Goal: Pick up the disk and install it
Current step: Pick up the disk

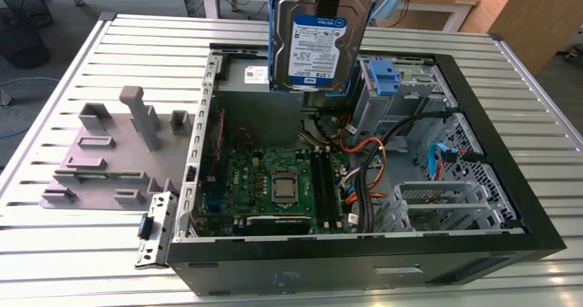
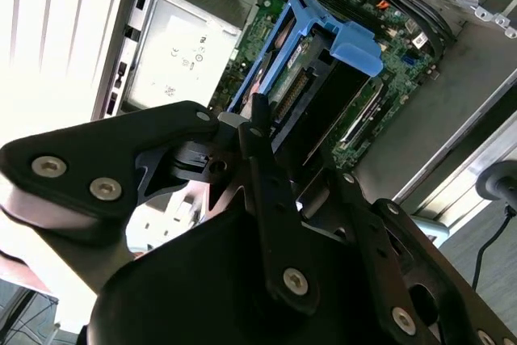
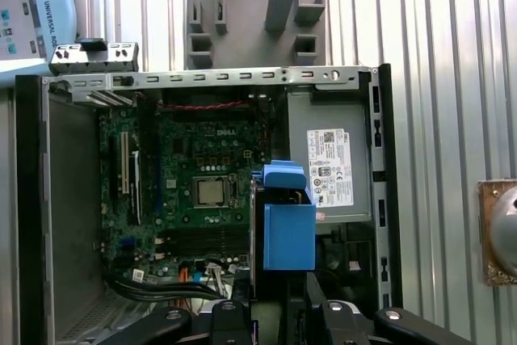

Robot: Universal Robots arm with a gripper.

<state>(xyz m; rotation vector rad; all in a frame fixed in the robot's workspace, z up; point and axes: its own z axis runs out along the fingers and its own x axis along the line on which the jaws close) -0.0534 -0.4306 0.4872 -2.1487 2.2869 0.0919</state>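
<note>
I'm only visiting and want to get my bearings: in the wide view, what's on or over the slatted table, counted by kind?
Open computer case: 1
Disk, up in the air over the case: 1
Grey plastic fixture: 1
Small metal bracket beside the case: 1
Total: 4

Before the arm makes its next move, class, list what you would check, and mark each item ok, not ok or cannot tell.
1. Grip of the hand on the disk: ok, held upright in the air.
2. Side of the computer case open: ok, motherboard exposed.
3. Disk installed: not ok, it hangs above the case.
4. Room in the drive cage: cannot tell.
5. Path past the cables: cannot tell; they lie close to the cage.
</note>
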